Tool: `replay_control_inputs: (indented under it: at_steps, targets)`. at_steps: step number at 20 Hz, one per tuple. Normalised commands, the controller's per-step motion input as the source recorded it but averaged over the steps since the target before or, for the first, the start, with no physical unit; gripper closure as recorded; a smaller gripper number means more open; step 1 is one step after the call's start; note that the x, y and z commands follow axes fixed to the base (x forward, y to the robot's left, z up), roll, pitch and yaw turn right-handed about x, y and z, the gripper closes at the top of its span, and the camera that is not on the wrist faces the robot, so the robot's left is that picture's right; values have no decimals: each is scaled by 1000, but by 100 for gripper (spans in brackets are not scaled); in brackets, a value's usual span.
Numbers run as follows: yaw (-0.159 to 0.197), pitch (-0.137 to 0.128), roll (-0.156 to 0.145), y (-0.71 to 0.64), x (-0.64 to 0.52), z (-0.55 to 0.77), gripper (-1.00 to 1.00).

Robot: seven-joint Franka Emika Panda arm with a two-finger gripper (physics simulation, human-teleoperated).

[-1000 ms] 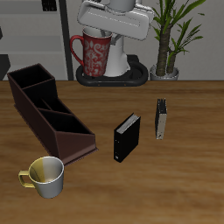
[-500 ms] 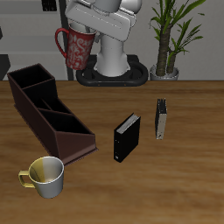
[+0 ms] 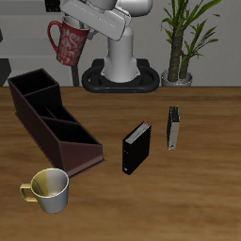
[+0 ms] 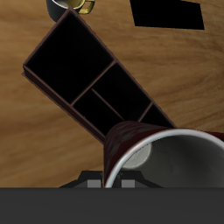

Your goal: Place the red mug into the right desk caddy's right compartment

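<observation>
The red mug (image 3: 68,42), dark red with a pale speckled pattern, hangs tilted in the air above the back of the table, held at its rim by my gripper (image 3: 83,26). In the wrist view its rim and grey inside (image 4: 166,157) fill the lower right of the view close to the camera. The right desk caddy (image 3: 52,120), a long dark brown wedge with several compartments, lies on the table below and nearer the front than the mug. The wrist view shows it (image 4: 96,83) from above. My fingertips show at the bottom of that view, at the mug's rim.
A yellow-and-cream mug (image 3: 49,190) stands near the table's front edge, beside the caddy's low end. A small black book (image 3: 136,148) and a thin upright dark book (image 3: 173,127) stand mid-table. A potted plant (image 3: 184,38) stands at the back.
My gripper has carried the red mug up and sideways, from in front of the robot's base to high above the caddy's back end. The mug is more tilted now.
</observation>
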Motion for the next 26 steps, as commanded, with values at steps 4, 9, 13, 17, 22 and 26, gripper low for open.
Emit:
replay_control_inputs:
  at_steps: [4,9,13,17,22,26]
  targets:
    - [-33,15,-90,-440,-58,-11,100]
    - [-22,8,-58,-182,131,-138,100]
    - [6,29,-34,-127,188,-258,100]
    - [21,26,-8,-33,8,-274,100]
    - [-10,25,-39,-206,-154,-244,100]
    - [13,5,-17,-113,-140,-166,100]
